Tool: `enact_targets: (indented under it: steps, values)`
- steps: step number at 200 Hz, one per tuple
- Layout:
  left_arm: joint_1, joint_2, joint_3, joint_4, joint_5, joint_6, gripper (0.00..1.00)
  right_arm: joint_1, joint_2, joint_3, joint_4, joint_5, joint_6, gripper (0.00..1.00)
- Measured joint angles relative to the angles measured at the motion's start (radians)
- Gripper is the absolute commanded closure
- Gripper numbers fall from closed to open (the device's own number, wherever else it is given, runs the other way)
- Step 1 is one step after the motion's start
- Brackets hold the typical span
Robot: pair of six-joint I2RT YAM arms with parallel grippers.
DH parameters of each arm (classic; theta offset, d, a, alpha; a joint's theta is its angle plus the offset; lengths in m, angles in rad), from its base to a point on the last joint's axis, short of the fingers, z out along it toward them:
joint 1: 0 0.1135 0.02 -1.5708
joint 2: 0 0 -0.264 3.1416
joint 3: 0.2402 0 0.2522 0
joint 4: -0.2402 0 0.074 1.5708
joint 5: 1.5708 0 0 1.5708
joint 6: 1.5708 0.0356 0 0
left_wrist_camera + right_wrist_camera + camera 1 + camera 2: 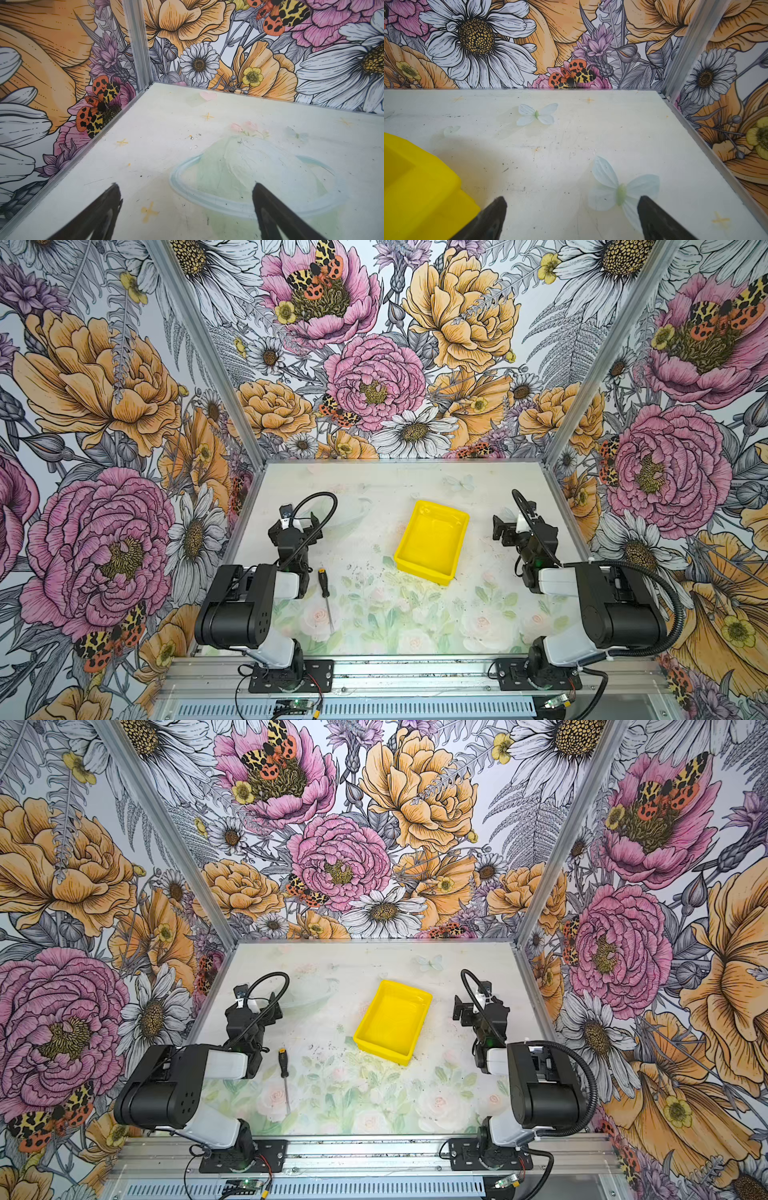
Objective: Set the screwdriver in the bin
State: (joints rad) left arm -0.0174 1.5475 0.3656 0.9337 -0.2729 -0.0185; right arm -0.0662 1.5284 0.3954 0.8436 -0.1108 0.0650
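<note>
The left claw (185,185) and right claw (571,198) gape empty; the thin screwdriver (323,583) may roll from a pinch, missing the bin (424,571).

The screwdriver (284,1069) lies on the table (374,969) beside the left arm (224,1065), well apart from the bin (392,1019).

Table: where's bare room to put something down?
Free: the far strip of the table between the bin and the back wall; the front middle, between the screwdriver and the right arm. Crowded: the left side, where the screwdriver lies close beside the left arm.
</note>
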Motion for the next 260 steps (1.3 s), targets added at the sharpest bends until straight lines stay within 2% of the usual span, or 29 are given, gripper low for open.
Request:
enact_targets:
  steps: [232,260]
  values:
    - [0.0,-0.001,0.0,0.002,0.0,0.0,0.01,0.001,-0.002,0.0,-0.006,0.009,0.0,0.01]
    - [0.0,-0.08,0.004,-0.085,-0.005,-0.005,0.01,0.011,-0.056,0.001,-0.091,0.058,0.005,0.0]
